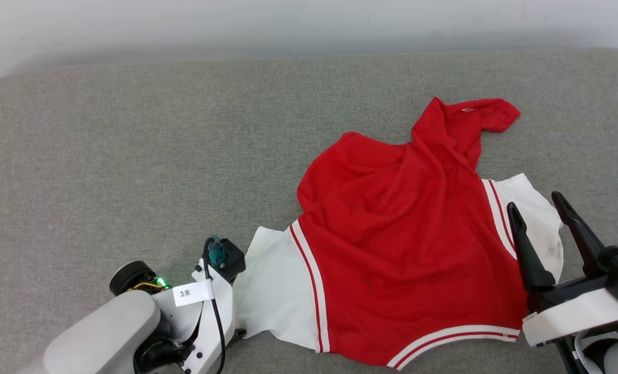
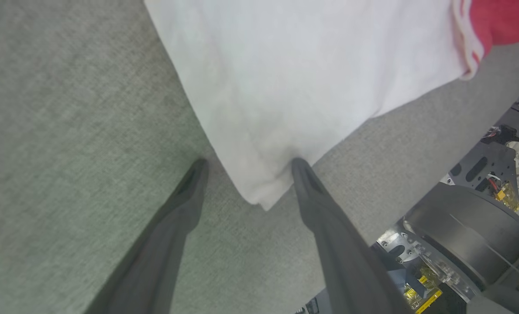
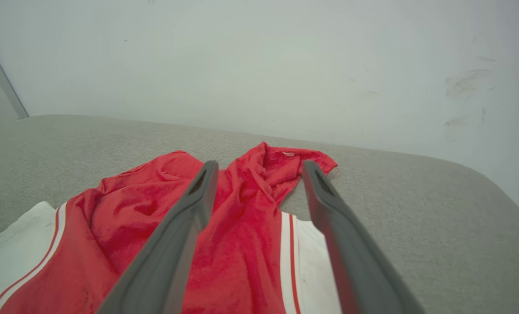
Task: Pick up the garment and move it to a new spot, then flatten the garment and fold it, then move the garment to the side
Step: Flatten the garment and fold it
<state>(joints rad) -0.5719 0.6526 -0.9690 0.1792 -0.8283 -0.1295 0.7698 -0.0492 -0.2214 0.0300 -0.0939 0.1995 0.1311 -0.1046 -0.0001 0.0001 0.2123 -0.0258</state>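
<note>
The garment (image 1: 402, 234), a red jersey with white sleeves and red-white striped trim, lies on the grey cushion, bunched and twisted at its far end. Its plain red side faces up. My left gripper (image 2: 246, 163) is open and points down at the left white sleeve (image 2: 285, 78). The sleeve's corner lies between the fingers, and one fingertip (image 2: 300, 168) sits at the sleeve's edge. In the head view my left wrist housing (image 1: 205, 306) stands beside that sleeve. My right gripper (image 1: 536, 203) is open and empty, raised over the right white sleeve (image 1: 537, 218). From the right wrist, the garment (image 3: 242, 226) spreads under that open gripper (image 3: 260, 165).
The grey fabric cushion (image 1: 132, 156) stretches wide to the left of and beyond the garment. A white wall (image 1: 288, 21) runs along its far edge. My own base and wiring (image 2: 473, 244) sit just past the cushion's near edge.
</note>
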